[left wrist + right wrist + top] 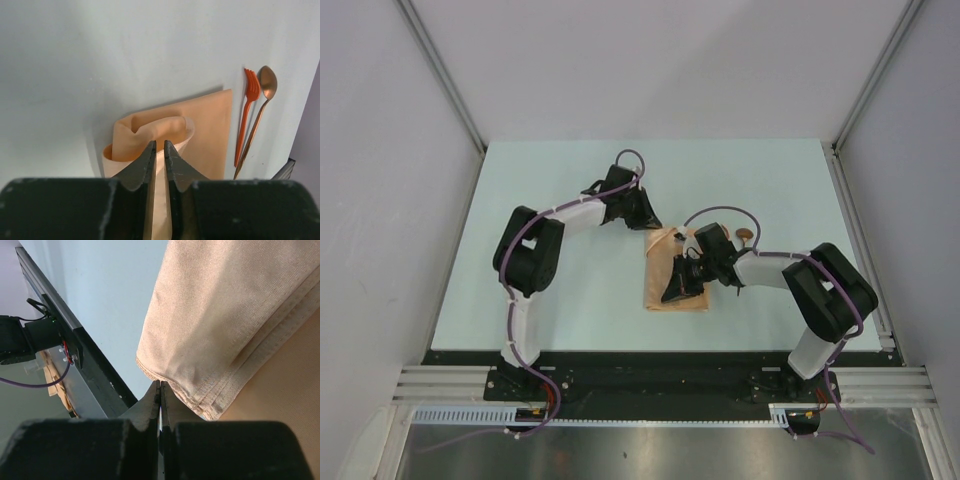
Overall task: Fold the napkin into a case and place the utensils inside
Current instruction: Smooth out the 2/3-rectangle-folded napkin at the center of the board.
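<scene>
Napkin [210, 135], a peach-orange cloth of fine weave, lies partly folded on the pale blue-green table [570, 290], right of centre, between the two arms. Its right part lies flat as a smooth rectangle. The far edge stands up in a soft, rounded curl at the tips of the left gripper [160, 146]. That claw's dark, wedge-shaped jaws stand a narrow slit apart, with pale cloth showing in the slit; whether they pinch it cannot be told.

The right gripper [160, 386] has its jaws pressed flat together with nothing seen between them. Its tips sit just beside a rounded corner of the fold, where several stitched hems lie stacked. From the right wrist the cloth shows fine diagonal ribs and fills most of the view, so its outline there is cut off.

The utensils lie side by side on the table just beside the napkin's right edge, outside it. One is a matte orange-red fork [248, 115] with slim tines, the other a glossy copper-brown spoon [266, 95] with an oval bowl. The spoon's handle runs down to the left gripper's dark body, and its end is hard to make out.

From above, the right gripper covers the cloth's middle. The spoon's bowl and a bit of the fork's head peep out there past the right arm.
</scene>
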Controlling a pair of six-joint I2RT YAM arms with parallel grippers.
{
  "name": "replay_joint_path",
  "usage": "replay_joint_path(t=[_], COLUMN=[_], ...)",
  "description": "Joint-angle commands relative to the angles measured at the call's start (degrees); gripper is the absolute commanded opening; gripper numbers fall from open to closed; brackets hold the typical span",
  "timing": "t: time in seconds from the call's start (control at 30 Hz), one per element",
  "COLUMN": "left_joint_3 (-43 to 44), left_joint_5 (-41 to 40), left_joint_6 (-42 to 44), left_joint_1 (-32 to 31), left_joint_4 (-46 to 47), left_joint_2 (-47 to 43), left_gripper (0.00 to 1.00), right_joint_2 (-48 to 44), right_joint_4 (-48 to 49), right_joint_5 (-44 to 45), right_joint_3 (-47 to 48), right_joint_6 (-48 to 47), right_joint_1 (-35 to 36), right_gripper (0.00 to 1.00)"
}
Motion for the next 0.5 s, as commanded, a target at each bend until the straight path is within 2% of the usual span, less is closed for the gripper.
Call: replay_joint_path(t=[0.0, 0.17, 0.27, 0.43, 0.47], left_joint_3=[0.72, -0.07, -0.25, -0.43, -0.51], left_joint_5=[-2.55, -5.54, -6.77, -5.98, -6.24], left_joint_6=[4.07, 6.97, 8.47, 8.91, 9.08], left_joint_1=[-0.2, -0.11, 0.33, 1.65, 1.65], left_joint_4=[-3.84, -6.12, -6.31, -6.39, -6.74], left_joint_2=[-4.31, -6.07, -7.04, -7.3, -7.39], left_gripper=[0.14, 0.18, 0.25, 0.3, 0.34], right_joint_2=[-0.78, -0.51, -0.51, 0.46, 0.46], right_joint_4=[2.54, 3.16, 3.51, 4.91, 5.0], right_joint_5=[-0.85, -1.12, -1.03, -1.38, -1.29], right_joint_3=[-0.48, -1.88, -2.76, -3.82, -3.99], right_joint_6=[1.14, 1.32, 1.23, 1.84, 1.76], right_joint_1=[0.58, 0.68, 0.59, 0.59, 0.5], right_gripper=[0.02, 0.02, 0.02, 0.01, 0.01])
